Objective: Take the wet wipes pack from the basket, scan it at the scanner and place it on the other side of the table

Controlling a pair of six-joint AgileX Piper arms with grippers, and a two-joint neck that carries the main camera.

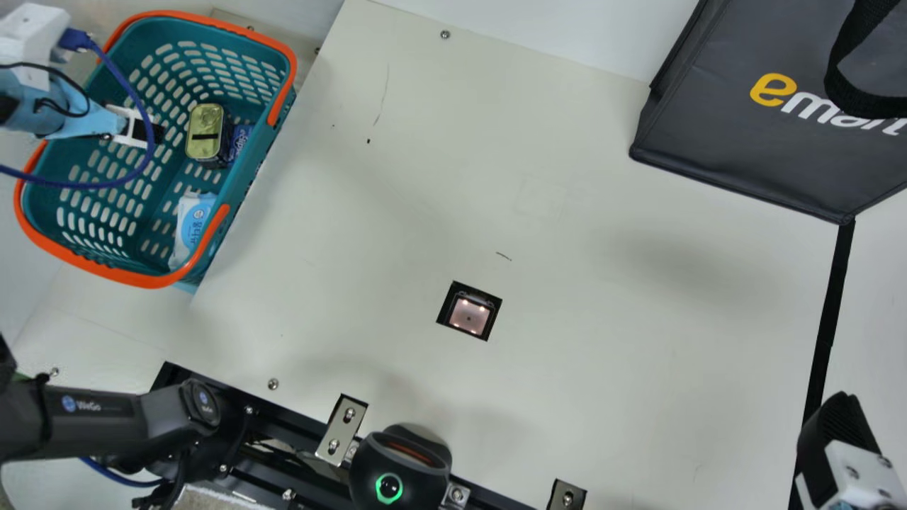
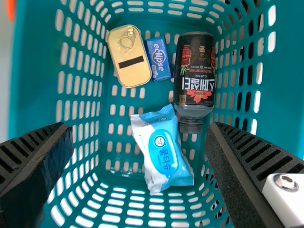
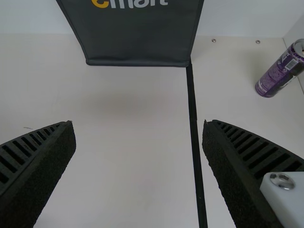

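Main view: the left gripper (image 1: 152, 132) is over the basket (image 1: 145, 282), pointing down into it, with its tips near the tin (image 1: 205, 132). The wipes (image 1: 193, 225) lie in the basket, against the side nearest the table (image 1: 567, 283) and well apart from the tin. Beside the tin is the blue pack (image 1: 241, 138). The scanner (image 1: 469, 315) is set in the table, its window lit. The bag (image 1: 716, 113) is at the table's far right, and the black strip (image 1: 825, 333) runs from its corner toward the near edge. The right gripper (image 1: 838, 411) is above the table's right side, near that strip.

Left wrist view: the left gripper's fingers are spread wide, one at each side of the view, with open space between them. Beyond them, on the basket floor, lie the wipes, white and blue, print side up. They touch neither finger. The bottle (image 2: 194, 76), dark with a capped neck, lies with its cap just beside the wipes. The blue pack lies between the tin and the bottle.

Right wrist view: the right gripper's fingers are also spread wide, and only air is between them. Past them are the table, the bag and the strip, with the purple can (image 3: 280, 71) on the far side of the strip from the scanner's area.
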